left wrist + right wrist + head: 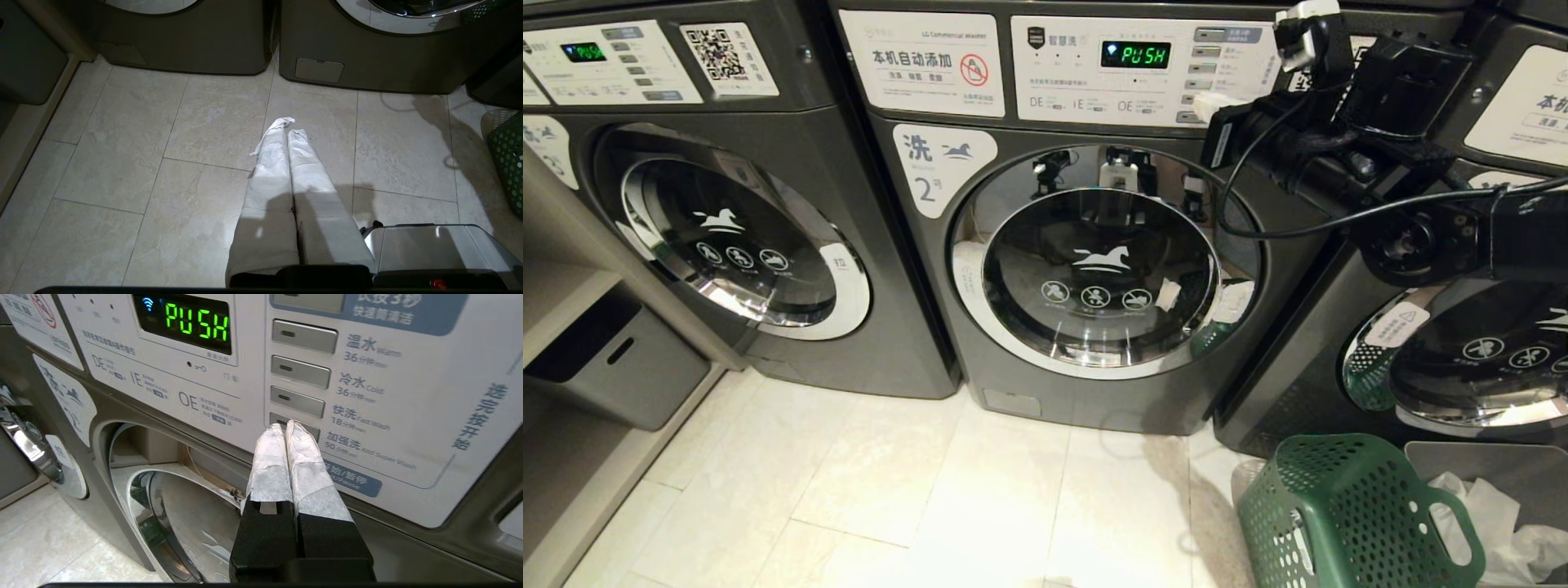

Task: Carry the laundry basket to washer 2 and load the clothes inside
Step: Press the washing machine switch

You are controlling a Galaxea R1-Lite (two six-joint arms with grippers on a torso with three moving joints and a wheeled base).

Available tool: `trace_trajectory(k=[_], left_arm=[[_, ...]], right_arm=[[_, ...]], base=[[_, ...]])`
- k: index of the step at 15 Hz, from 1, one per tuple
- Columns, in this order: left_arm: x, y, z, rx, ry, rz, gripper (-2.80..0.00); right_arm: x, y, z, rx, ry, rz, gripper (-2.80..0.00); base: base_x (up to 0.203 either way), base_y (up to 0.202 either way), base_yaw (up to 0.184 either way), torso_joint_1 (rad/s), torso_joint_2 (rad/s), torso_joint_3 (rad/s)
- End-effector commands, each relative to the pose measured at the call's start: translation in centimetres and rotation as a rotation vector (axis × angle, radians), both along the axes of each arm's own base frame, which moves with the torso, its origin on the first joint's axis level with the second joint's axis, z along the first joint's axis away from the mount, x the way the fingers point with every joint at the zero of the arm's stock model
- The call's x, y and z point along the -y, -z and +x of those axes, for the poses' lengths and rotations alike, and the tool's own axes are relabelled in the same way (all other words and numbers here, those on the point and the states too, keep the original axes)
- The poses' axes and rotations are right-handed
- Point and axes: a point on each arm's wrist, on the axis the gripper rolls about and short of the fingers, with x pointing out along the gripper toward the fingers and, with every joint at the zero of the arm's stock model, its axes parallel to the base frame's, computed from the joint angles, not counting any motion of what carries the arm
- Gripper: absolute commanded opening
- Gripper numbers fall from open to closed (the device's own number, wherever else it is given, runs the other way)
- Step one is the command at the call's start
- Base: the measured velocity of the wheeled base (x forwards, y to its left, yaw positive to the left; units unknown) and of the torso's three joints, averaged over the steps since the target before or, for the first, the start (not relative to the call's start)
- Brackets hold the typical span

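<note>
- While washer 2 (1094,269) stands with its round door closed, its green display reads "PUSH" (1134,55) and nothing can be made out behind the dark glass.
- Well to the right of washer 2 and nearer the camera, the laundry basket (1347,514) sits on the floor, tilted; what it holds cannot be seen from the head view, and none of the clothes show in any view.
- Just beside the basket, on the side away from washer 2, a grey bin (1494,465) holds crumpled white plastic bags (1503,523).
- Far to the left of washer 2, past the neighbouring washer (735,245), a low shelf (564,294) carries a grey box (621,367) with a slot handle; its contents are hidden.
- Another washer (1462,351) stands to the right of washer 2, the basket's green showing as a reflection in its door rim.
- On washer 2's control panel, the right gripper (286,426) has its white-wrapped fingers (267,457) pressed together with nothing between them, the tips at the lowest grey button (294,424) in the column to the right of the display; whether they touch it cannot be told.
- In front of washer 2, the left gripper (288,130) hangs low over the pale tiled floor (866,482), its fingers also together and holding nothing.
</note>
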Motion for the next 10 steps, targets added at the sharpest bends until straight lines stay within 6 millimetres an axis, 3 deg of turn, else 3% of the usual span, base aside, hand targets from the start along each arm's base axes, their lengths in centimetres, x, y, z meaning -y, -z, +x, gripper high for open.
trace_trajectory(k=[1, 10], left_arm=[[0.0, 0.0, 0.0, -0.001, -0.001, 0.000, -2.80], [0.0, 0.0, 0.0, -0.001, -0.001, -0.003, -2.80]], right_arm=[[-0.2, 0.3, 0.3, -0.009, -0.002, -0.002, -2.80], [-0.3, 0.2, 1.6, 0.000, 0.004, 0.016, -2.80]], base=[[0.000, 0.000, 0.000, 0.000, 0.00, 0.000], [0.000, 0.000, 0.000, 0.000, 0.00, 0.000]])
